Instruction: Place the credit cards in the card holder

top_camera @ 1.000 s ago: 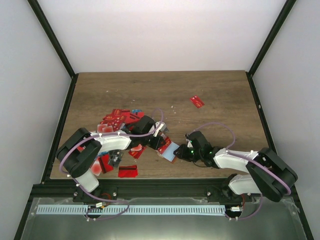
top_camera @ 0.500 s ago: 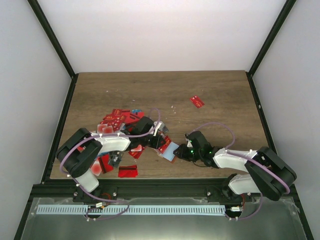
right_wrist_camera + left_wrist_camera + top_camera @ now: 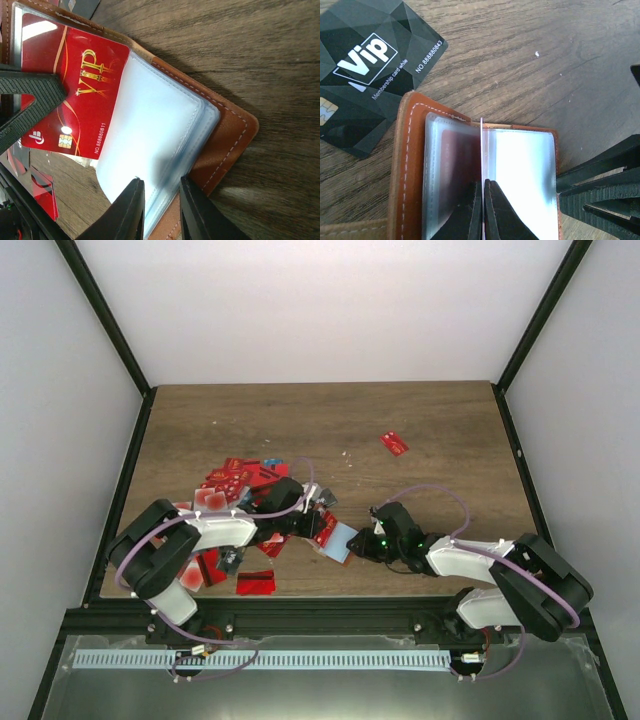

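Lying open on a brown wood-grain table, near its front edge and between the two arms, is a small orange-brown leather-like folding card holder with clear plastic sleeves inside. From the overhead camera it shows as a pale blue patch.

Meeting over it from the left is the left gripper. Its two black fingers are pressed narrowly together on a glossy red VIP card with gold lettering. In the left wrist view this card is seen edge-on as a thin upright line above the middle of the holder. In the right wrist view it is held up with its face to the camera, over the holder's far end.

From the right comes the right gripper. Its jaws are part open around the edge of the sleeves by the holder's stitched leather corner.

A black rectangular VIP card with white lettering lies flat on the wood just beside the holder, and one corner seems tucked under the leather.

A loose heap of red cards sits to the left, partly under the left arm. A single red card lies well apart toward the back right.
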### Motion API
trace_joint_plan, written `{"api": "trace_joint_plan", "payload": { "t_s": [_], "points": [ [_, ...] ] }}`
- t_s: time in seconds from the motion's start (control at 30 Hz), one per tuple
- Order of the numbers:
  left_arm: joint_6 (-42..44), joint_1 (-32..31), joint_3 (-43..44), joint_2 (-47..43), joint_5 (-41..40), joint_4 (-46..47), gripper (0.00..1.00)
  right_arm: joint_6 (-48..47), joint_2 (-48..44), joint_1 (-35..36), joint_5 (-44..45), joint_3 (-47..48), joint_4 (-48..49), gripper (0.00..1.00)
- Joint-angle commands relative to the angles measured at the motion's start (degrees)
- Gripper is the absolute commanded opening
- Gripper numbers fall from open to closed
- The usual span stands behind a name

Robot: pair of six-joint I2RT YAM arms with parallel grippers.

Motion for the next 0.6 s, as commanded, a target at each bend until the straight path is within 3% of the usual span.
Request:
{"api": "trace_joint_plan", "payload": {
  "t_s": [0.0, 0.57],
  "points": [
    [-0.77, 0.04, -1.75, -0.68, -3.26, 1.28, 0.04, -0.63, 0.59, 0.13, 1.04, -0.85, -1.59, 0.22],
    [-5.12, 0.01, -4.48, -1.99, 5.65, 7.65, 0.04, -0.44, 1.33, 0.13, 1.14, -1.21, -0.89, 0.22]
  ]
}}
